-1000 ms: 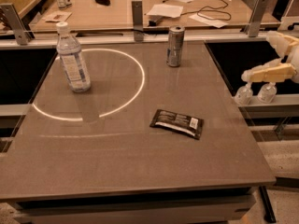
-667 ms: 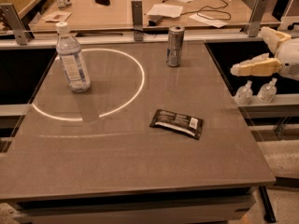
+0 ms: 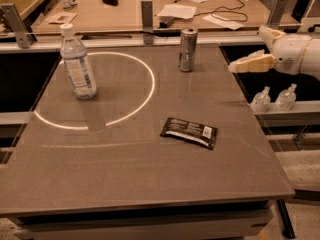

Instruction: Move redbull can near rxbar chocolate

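The redbull can (image 3: 187, 49) stands upright near the far edge of the grey table (image 3: 125, 174), right of centre. The rxbar chocolate (image 3: 189, 132) lies flat nearer the front, its white label patch toward the right end. My gripper (image 3: 246, 49) hangs at the right, beyond the table's right edge, level with the can and well apart from it. Its pale fingers (image 3: 252, 63) point left toward the can, spread open and empty.
A clear water bottle (image 3: 78, 63) with a white cap stands at the far left, on a bright ring of light. Two small bottles (image 3: 272, 99) sit on a ledge to the right of the table. A cluttered wooden desk (image 3: 150, 9) lies behind.
My gripper has moved to the left, closer to the can. The can, the bar and the bottle have not moved.
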### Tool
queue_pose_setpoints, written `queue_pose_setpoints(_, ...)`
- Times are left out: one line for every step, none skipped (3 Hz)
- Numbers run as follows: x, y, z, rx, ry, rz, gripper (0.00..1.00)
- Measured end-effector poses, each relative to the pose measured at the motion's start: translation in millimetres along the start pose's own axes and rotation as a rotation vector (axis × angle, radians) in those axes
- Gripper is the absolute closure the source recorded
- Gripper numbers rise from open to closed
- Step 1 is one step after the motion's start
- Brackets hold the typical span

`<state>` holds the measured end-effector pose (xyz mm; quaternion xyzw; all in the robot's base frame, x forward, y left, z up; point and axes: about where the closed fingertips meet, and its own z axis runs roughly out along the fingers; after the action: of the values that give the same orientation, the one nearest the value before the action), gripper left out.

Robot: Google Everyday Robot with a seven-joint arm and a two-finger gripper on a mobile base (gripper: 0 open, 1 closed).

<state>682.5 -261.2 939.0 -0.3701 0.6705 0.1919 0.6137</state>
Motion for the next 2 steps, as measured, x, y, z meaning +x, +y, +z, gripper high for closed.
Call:
queue_pose_setpoints(2.4,-13.0,48.1,-0.007,0.04,-0.03,0.0)
queue_pose_setpoints(2.1,-12.5,50.2,-0.009,0.04,-0.031,0.0)
